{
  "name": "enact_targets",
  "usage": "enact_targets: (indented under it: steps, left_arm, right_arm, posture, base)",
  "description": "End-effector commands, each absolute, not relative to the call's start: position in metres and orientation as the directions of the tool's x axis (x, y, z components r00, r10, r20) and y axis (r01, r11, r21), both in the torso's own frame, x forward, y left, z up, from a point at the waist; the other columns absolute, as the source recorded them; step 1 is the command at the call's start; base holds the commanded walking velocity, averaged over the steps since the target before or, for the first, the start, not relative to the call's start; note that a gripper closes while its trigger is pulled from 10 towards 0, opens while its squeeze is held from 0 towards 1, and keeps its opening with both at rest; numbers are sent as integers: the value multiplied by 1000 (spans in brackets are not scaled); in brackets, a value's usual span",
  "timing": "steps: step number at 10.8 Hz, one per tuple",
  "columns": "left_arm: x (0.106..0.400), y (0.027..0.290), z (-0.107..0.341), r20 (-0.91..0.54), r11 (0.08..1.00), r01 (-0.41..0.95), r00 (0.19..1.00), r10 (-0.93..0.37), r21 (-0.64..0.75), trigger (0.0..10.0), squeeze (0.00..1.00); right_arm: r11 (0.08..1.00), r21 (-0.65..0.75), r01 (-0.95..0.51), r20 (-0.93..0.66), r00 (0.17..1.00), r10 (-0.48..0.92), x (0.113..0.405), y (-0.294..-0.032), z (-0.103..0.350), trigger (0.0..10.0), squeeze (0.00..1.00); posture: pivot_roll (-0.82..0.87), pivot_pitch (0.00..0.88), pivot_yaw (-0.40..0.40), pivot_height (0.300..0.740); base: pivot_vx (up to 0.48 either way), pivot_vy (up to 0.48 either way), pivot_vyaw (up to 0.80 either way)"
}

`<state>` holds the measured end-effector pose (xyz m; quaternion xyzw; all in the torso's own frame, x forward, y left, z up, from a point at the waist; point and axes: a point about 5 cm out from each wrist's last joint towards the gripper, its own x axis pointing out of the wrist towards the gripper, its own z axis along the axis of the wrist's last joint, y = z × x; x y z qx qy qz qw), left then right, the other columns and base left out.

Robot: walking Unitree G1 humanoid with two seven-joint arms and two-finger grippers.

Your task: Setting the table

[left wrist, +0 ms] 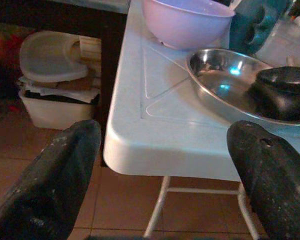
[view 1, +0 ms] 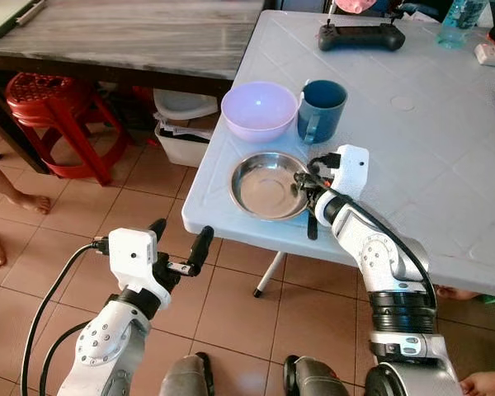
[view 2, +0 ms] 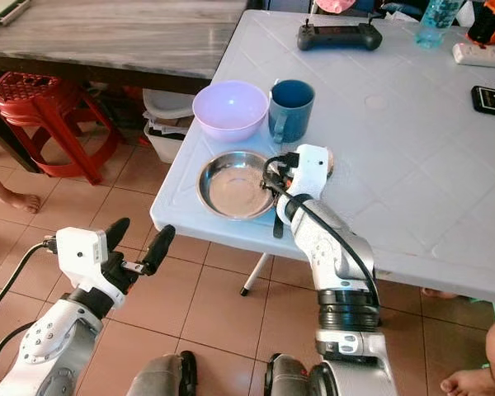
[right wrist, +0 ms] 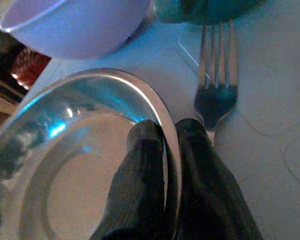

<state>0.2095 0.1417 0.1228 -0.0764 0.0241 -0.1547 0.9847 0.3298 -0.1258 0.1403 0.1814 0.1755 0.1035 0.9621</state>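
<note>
Two eye views, scene: my right gripper is at the steel plate, the landmark here, on the rim side farthest from the table corner.
Eye views, plate: it lies on the white table, near the corner closest to me.
Eye views, bowl: the lilac bowl stands just behind the plate.
Eye views, mug: the blue mug stands behind the plate, just beside the bowl.
Eye views, left side: my left gripper hangs over the floor tiles, in front of the plate and below the table edge, fingers wide apart and holding nothing.
Eye views, far things: a black controller lies on the table well behind the plate; a red stool stands on the floor far to the left of it.
Left wrist view: my two fingers are spread wide, and the table corner with the plate shows between them.
Right wrist view, grip: my fingers are pinched on the plate rim, one inside and one outside.
Right wrist view, fork: a fork lies on the table just beside the plate, tines toward the mug.
</note>
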Motion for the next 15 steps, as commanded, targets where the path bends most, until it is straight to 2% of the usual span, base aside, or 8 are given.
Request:
enact_targets:
  steps: [1,3,4,5,8,13,15]
  left_arm:
    - [211,148,119,-52,958,256,963,-264,-127,10000,0]
    - [214,154,116,-59,972,208,975,-216,-112,10000,0]
    - [216,156,117,-52,980,171,983,-177,-103,10000,0]
    - [218,160,113,-57,991,97,993,-103,-97,10000,0]
    - [223,155,114,-35,989,91,995,-95,-114,10000,0]
    - [227,153,115,-8,988,103,995,-104,-117,10000,0]
    - [229,153,115,2,988,104,995,-104,-115,10000,0]
  right_arm:
    - [925,379,7,-543,812,216,312,-133,87,0,0]
    - [917,398,-30,-500,831,244,313,-127,94,0,0]
    - [879,472,-73,-407,866,291,315,-119,108,0,0]
    - [868,488,-94,-340,895,288,316,-118,118,0,0]
    - [843,521,-135,-232,928,292,315,-117,135,0,0]
    - [837,537,-100,-189,953,235,312,-124,145,0,0]
    - [838,530,-131,-120,966,227,311,-126,156,0,0]
  posture:
    - [72,184,61,740]
    - [73,170,58,740]
    - [69,162,59,740]
    - [64,157,58,740]
    - [53,149,47,740]
    - [41,138,41,740]
    - [39,131,41,740]
  base:
    - [0,0,0]
    - [0,137,0]
    - [0,480,0]
    - [0,480,0]
    - [0,480,0]
    - [0,480,0]
    - [0,480,0]
